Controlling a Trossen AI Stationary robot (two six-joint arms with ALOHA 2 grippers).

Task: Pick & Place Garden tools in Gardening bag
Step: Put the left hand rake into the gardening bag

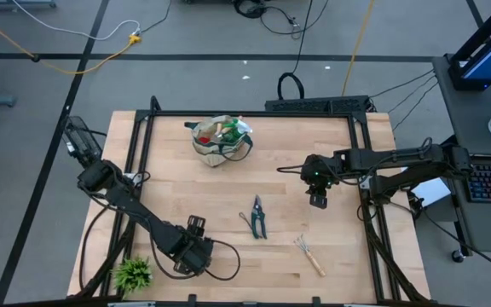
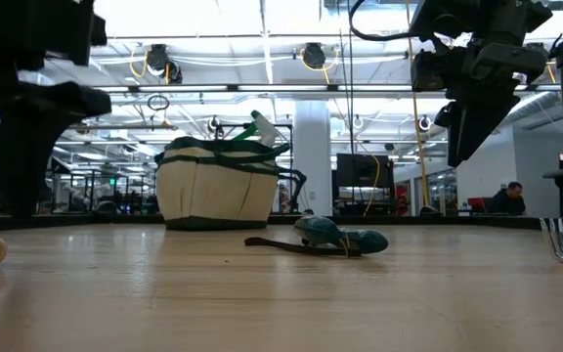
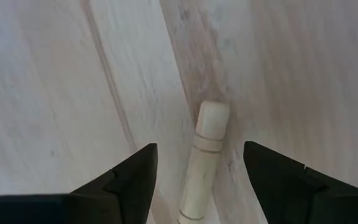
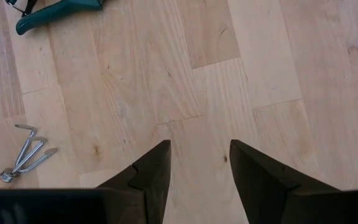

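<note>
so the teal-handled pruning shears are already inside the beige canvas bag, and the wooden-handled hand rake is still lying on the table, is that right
Not quite. The teal-handled pruning shears are not inside the beige canvas bag; the high view shows them lying on the wooden table, between the bag and the table's near edge. The wooden-handled hand rake is indeed still lying on the table.

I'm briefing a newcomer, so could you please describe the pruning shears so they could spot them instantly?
Start at the beige gardening bag at the table's far edge, then come toward the near edge, just right of centre. The pruning shears lie flat there, teal-handled and dark-bladed, unlike the wooden-handled hand rake nearby.
</note>
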